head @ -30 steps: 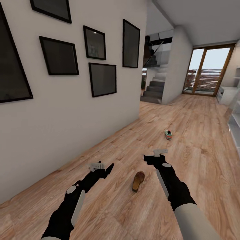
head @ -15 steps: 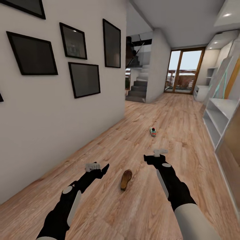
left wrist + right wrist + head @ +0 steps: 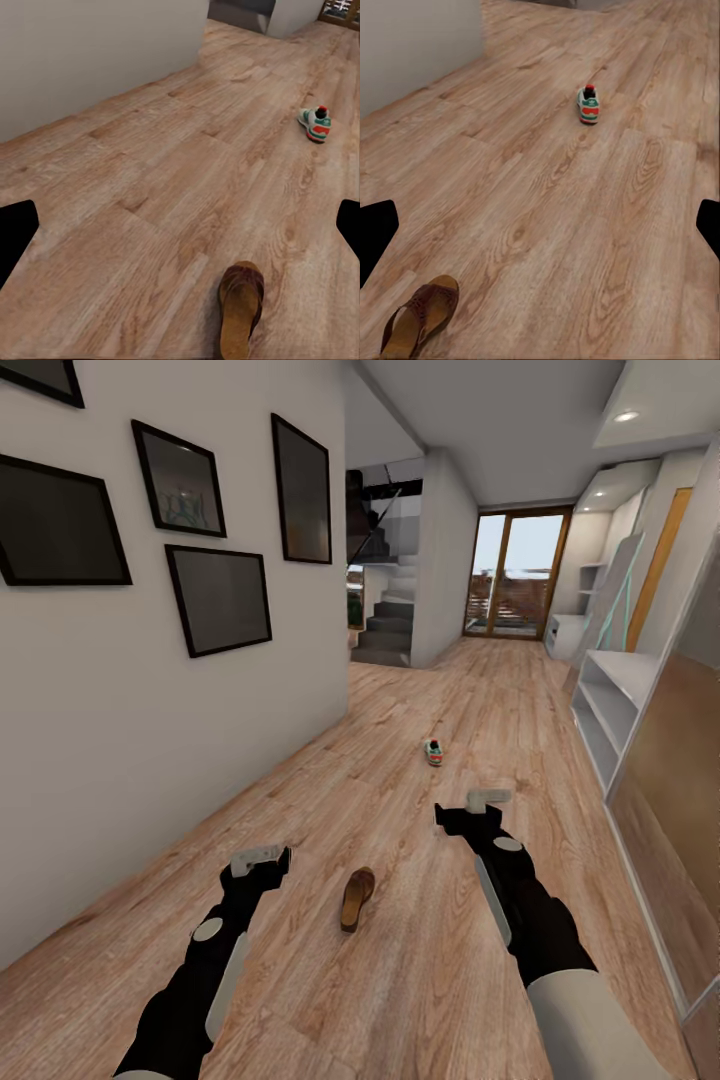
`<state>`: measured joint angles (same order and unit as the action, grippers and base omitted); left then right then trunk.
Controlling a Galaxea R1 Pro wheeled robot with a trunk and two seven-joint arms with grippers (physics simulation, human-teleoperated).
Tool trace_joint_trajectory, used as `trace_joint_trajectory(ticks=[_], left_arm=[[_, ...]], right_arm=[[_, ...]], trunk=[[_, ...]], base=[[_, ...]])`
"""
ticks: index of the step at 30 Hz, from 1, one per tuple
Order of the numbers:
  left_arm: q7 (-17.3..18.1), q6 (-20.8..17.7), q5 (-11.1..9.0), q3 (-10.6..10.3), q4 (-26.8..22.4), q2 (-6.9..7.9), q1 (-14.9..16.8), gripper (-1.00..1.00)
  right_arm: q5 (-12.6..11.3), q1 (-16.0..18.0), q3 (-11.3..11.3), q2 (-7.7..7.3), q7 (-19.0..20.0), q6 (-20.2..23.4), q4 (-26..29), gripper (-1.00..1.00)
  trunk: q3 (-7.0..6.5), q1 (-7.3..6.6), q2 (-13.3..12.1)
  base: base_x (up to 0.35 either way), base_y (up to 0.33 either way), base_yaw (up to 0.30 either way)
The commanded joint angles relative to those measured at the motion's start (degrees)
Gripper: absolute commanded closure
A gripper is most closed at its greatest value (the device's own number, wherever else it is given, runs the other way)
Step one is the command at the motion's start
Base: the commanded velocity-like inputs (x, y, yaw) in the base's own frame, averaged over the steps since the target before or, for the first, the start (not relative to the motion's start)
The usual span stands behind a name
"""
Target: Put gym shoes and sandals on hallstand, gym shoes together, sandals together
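though near the left gripper, sandal unobstructed

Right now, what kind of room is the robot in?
Probably a home hallway: a long light brown wood-plank floor, black-framed pictures on the white wall, grey stairs at the far end, and a brown sandal lying about.

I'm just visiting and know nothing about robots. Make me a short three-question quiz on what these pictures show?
1. True or false: the sandal lies on the floor between the two arms.
2. What is farther down the corridor? A) the gym shoe B) the sandal
3. Fill in: the left gripper and right gripper each hold ____.

Key: 1 true; 2 A; 3 nothing, both look open in the wrist views.
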<state>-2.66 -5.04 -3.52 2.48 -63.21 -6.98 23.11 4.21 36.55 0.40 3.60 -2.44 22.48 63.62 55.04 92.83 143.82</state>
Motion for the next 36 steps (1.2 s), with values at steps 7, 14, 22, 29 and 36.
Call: trace_joint_trajectory(ticks=[7, 14, 22, 29, 36], left_arm=[[-0.9, -0.3, 0.2, -2.4, -0.1, 0.05, 0.0, -1.0], [-0.9, -0.3, 0.1, -2.3, 1.7, 0.11, 0.0, -1.0], [-0.7, -0.1, 0.4, -2.4, 2.8, 0.07, 0.0, -1.0], [-0.5, -0.2, 0.4, -2.3, 2.9, 0.24, 0.0, -1.0], [-0.5, -0.3, 0.4, -2.4, 3.2, 0.24, 0.1, -1.0]], right_arm=[[0.4, 0.0, -0.1, -0.16, -0.1, 0.4, 1.6, -1.0], [0.7, 0.0, -0.3, -0.38, -0.1, 10.8, 4.1, -1.0], [0.4, 0.0, -3.6, -0.25, -0.1, 15.4, 9.6, -1.0], [0.4, 0.0, -4.3, -0.21, 0.2, 15.7, 10.1, -1.0], [0.4, 0.0, -4.2, -0.21, 0.2, 15.4, 10.2, -1.0]], trunk=[[0.07, 0.0, 0.0], [0.07, 0.0, 0.0], [0.07, 0.0, 0.0], [0.07, 0.0, 0.0], [0.07, 0.0, 0.0]], base=[[0.0, 0.0, -0.001], [0.0, 0.0, 0.0], [0.0, 0.0, 0.0], [0.102, 0.0, 0.0], [0.312, 0.0, -0.057]])
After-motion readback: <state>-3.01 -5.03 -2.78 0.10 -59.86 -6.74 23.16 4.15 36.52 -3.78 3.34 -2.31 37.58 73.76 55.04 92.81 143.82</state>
